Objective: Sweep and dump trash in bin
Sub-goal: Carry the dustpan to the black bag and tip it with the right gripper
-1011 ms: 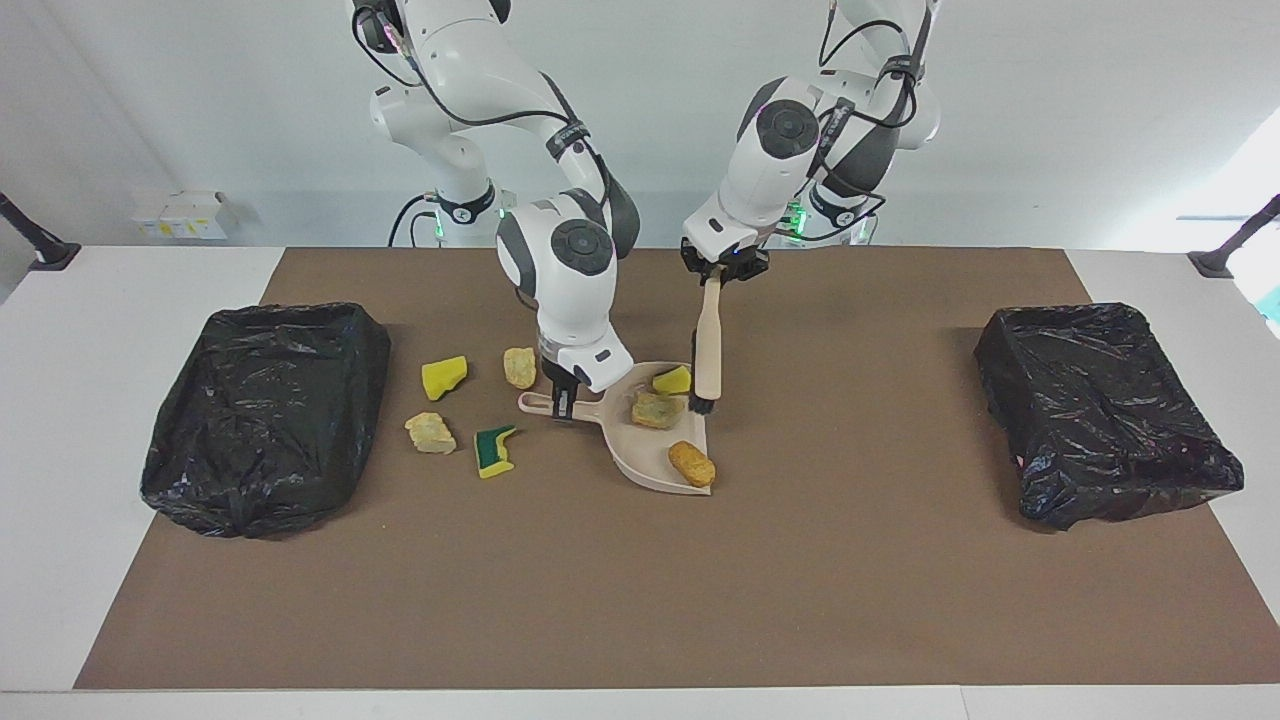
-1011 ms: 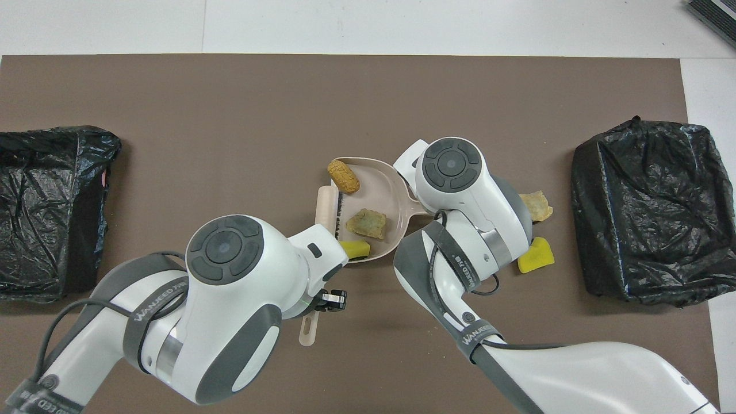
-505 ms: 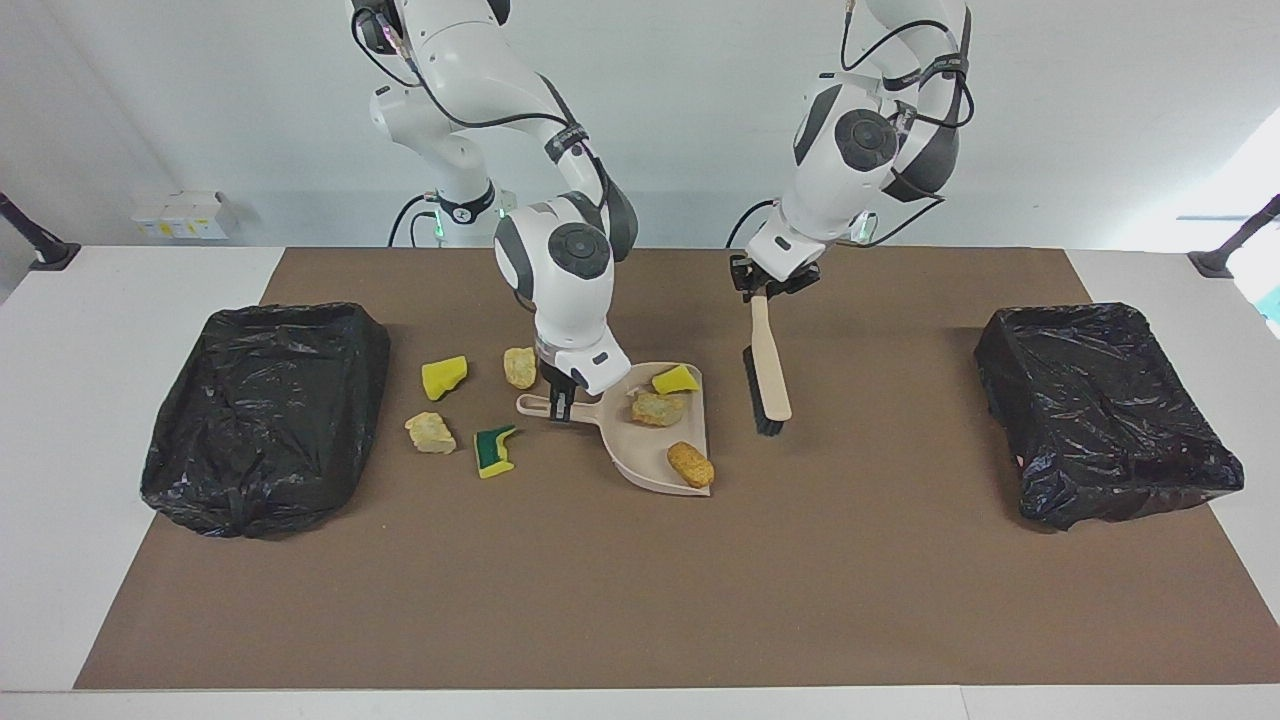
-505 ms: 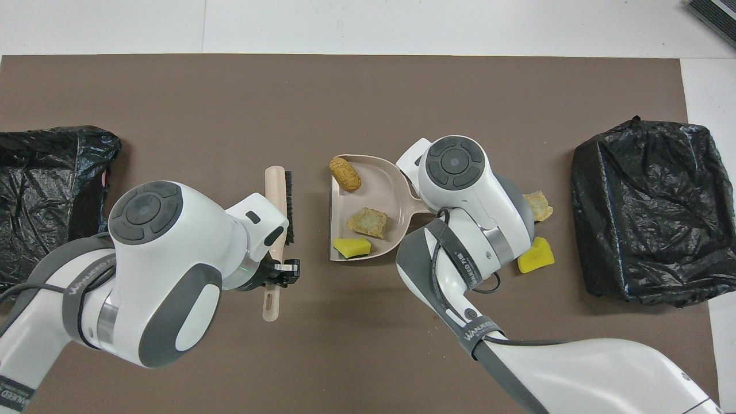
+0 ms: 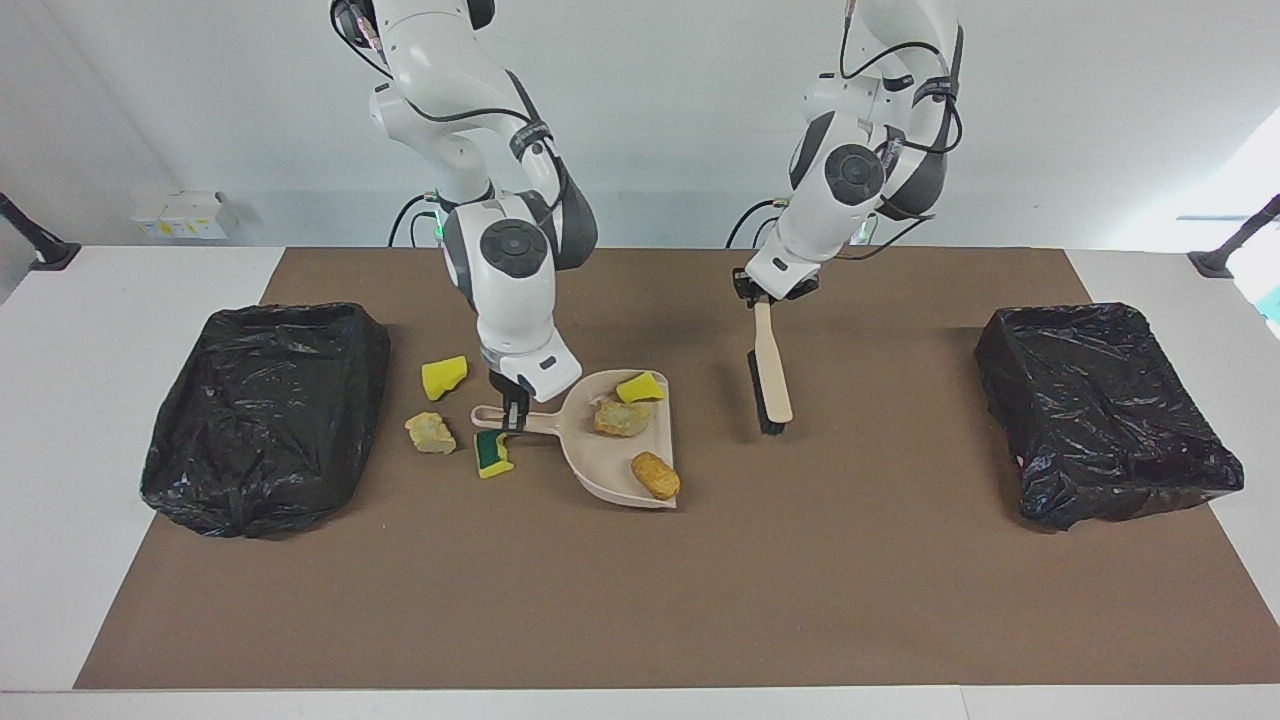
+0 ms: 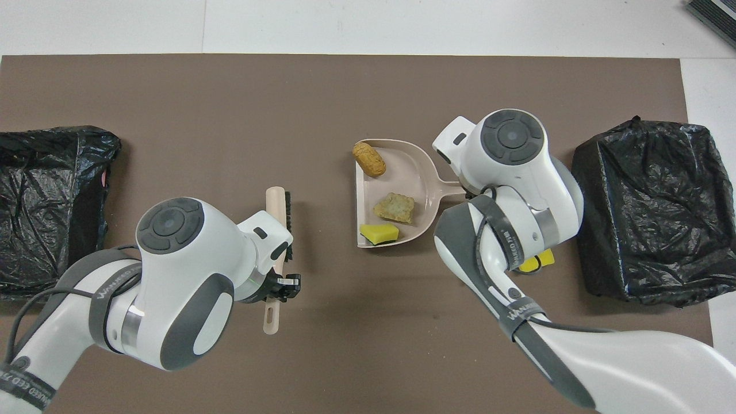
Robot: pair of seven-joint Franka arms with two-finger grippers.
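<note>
Dustpan (image 5: pixel 600 462) and right gripper (image 5: pixel 513 408) have slid together toward the right arm's end of the table, while the brush (image 5: pixel 770 372) has swung away from the pan toward the left arm's end.

Two black-bagged bins stand at the ends of the brown mat (image 5: pixel 640 600): one bin (image 5: pixel 265 410) at the right arm's end, the other bin (image 5: pixel 1100 410) at the left arm's. The dustpan lies between them and carries three pieces of trash: an orange chunk (image 5: pixel 655 475) close to its open lip, a tan chunk (image 5: pixel 620 418) in the middle and a yellow wedge (image 5: pixel 640 387) nearest the robots. Three pieces show loose on the mat between pan and bin: a green-faced chunk (image 5: pixel 492 452) just beside the pan's handle, a pale chunk (image 5: pixel 430 432) and a yellow lump (image 5: pixel 443 376).

The pan seems to be heading for the loose pieces or the bin. It should stay level, with its lip never dipping, or the orange chunk may roll out; the handle should also steer clear of the green-faced chunk.

The right gripper pinches the dustpan's handle, fingers pressed tight. The left gripper (image 5: pixel 768 293) clamps the brush's handle, bristles hanging low over the mat.
</note>
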